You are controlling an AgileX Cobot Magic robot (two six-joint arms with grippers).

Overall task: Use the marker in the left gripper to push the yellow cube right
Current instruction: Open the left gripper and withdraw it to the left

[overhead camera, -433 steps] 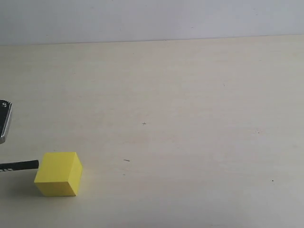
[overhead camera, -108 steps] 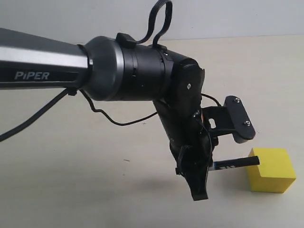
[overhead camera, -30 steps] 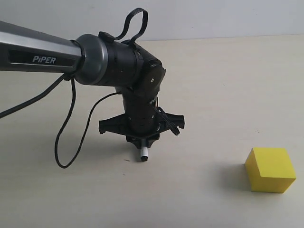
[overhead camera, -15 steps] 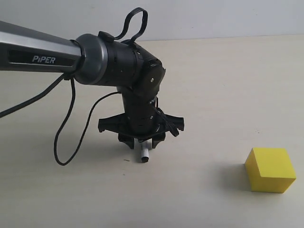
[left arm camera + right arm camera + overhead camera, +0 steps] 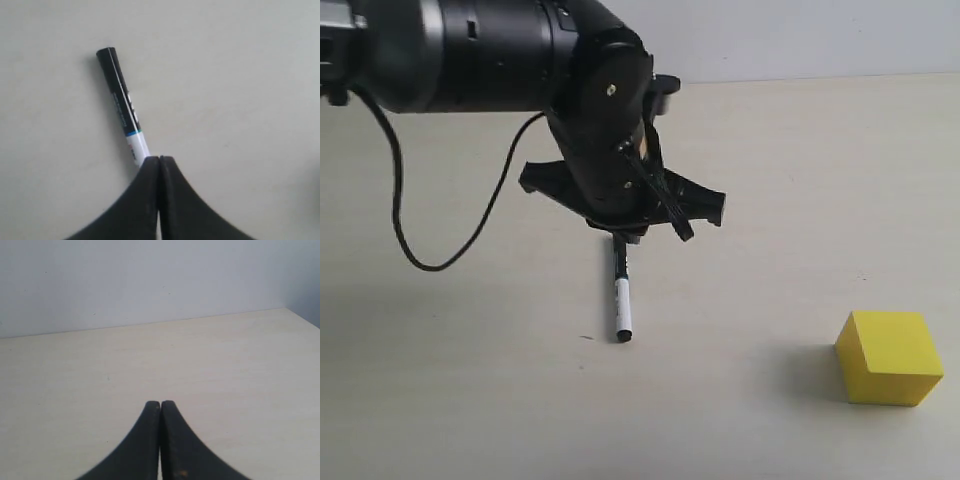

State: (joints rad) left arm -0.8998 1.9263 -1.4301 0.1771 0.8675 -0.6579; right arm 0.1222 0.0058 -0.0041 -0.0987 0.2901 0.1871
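Observation:
The yellow cube (image 5: 890, 357) rests on the table at the right of the exterior view. Well to its left, the marker (image 5: 620, 300) lies flat on the table, free of any grip. My left gripper (image 5: 618, 232) hangs above the marker's black-capped end with its jaws shut and nothing between them. In the left wrist view the marker (image 5: 122, 102) lies on the table beyond the closed left gripper (image 5: 159, 159), its white end hidden behind one finger. My right gripper (image 5: 160, 403) is shut and holds nothing; the exterior view does not show it.
The pale wooden table (image 5: 800, 180) stretches back to a plain white wall (image 5: 800, 35). A black cable (image 5: 420, 250) droops from the left arm down over the table on the left.
The left gripper opened, let the marker drop flat on the table, then rose and shut. Over the whole span the cube went from the far left to the right.

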